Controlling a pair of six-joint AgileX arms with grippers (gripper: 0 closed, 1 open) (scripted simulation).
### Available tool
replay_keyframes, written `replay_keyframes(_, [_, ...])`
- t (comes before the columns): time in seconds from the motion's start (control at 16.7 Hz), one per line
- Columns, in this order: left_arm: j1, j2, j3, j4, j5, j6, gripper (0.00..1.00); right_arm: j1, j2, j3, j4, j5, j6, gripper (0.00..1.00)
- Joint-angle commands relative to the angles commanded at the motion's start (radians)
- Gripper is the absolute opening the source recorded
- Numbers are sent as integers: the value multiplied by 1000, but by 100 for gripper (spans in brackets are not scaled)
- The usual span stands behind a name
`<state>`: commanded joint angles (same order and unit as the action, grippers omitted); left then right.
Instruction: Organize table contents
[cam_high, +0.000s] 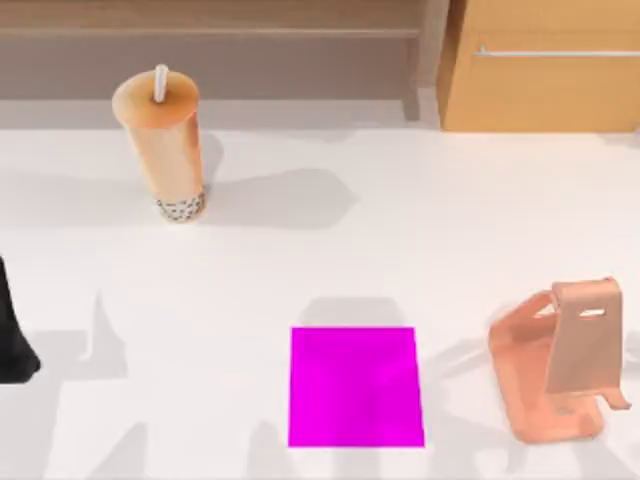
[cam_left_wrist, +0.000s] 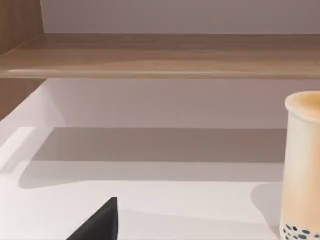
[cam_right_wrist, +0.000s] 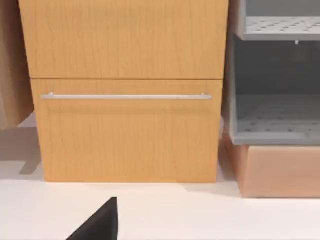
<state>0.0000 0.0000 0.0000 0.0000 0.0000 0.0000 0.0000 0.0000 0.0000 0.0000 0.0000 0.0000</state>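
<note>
- Black finger tip (cam_left_wrist: 100, 222) juts into the left wrist view, with the cup (cam_left_wrist: 302, 165) standing off to one side of it, well apart; whether the left fingers are apart or together I cannot tell.
- Cup (cam_high: 165, 145) stands upright on the table (cam_high: 450, 230), straw (cam_high: 161, 83) up, likely so nothing spills.
- Mat (cam_high: 356, 386) lies flat, bare, probably awaiting something; the stand (cam_high: 560, 360) sits nearby.
- Right finger tip (cam_right_wrist: 100, 222) faces the cabinet (cam_right_wrist: 125, 90); its state I cannot tell either.
- Black shape (cam_high: 12, 335) sits at the table's left edge.

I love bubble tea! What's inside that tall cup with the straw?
Dark pearls sit at the bottom of the bubble-tea cup, and a white straw pokes out of its tan top. The orange-tan side covers the rest of the drink.
</note>
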Motion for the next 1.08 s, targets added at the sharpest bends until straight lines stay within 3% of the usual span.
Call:
replay_keyframes(0.24, [0,0,0,0,0,0,100,-8,32,29,-28,0,-33,100])
replay_keyframes(0.42, [0,0,0,0,0,0,100,-31,156,141,-142,-1,-159,100])
replay_keyframes(1.08, [0,0,0,0,0,0,100,-127,1055,675,-700,-4,-1097,100])
